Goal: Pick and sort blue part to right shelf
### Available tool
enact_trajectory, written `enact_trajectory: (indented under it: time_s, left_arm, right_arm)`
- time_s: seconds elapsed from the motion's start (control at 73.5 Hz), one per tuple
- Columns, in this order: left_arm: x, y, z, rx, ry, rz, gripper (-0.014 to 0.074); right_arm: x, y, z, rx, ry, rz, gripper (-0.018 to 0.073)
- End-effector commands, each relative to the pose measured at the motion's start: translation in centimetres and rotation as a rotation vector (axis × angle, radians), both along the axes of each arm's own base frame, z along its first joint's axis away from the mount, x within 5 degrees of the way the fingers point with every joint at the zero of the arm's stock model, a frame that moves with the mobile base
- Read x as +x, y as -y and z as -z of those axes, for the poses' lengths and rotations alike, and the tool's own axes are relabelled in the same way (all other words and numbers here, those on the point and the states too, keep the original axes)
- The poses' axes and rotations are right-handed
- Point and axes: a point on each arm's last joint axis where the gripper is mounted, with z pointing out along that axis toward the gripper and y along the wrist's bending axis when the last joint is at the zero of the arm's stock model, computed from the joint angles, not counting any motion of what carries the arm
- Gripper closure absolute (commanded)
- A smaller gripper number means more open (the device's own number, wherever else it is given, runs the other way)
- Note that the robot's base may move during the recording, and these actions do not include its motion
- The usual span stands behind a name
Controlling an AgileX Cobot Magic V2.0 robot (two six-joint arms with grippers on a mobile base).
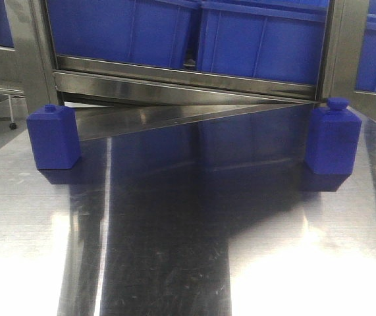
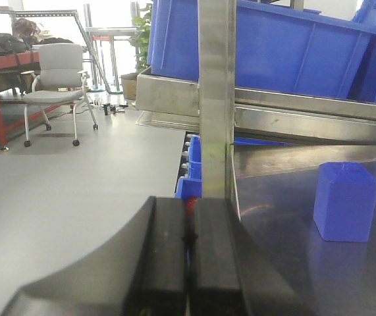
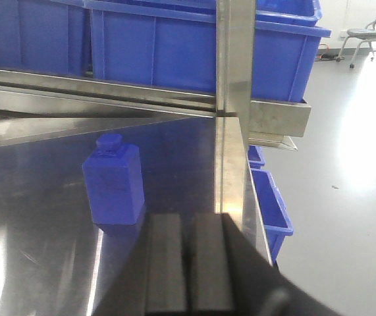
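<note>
One blue part stands upright on the steel table by the shelf's left post, a second part by its right post, beneath bins cropped at the top, while the left gripper and right gripper, visible only from the wrists, are closed and empty.

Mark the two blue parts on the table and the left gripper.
Left blue part [image 1: 51, 141]: front view, front face.
Right blue part [image 1: 332, 141]: front view, front face.
Left gripper [image 2: 189, 209]: left wrist view, seam between its closed fingertips.
</note>
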Motion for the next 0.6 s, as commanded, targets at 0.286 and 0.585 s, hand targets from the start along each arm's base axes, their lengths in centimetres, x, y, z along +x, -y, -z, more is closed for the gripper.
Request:
enact_trajectory:
  time_s: [0.286,0.585]
  left_arm:
    - [0.01,0.00,-0.05,-0.007,0.076,0.002,0.0463]
    - [-0.10,-0.03,-0.78,-0.003,0.157,-0.001,0.0463]
  right_arm:
    - [-0.31,0.12,-1.73,0.006,0.135,0.013,0.0490]
    - [-0.31,0.12,-1.73,0.006,0.135,0.013,0.0490]
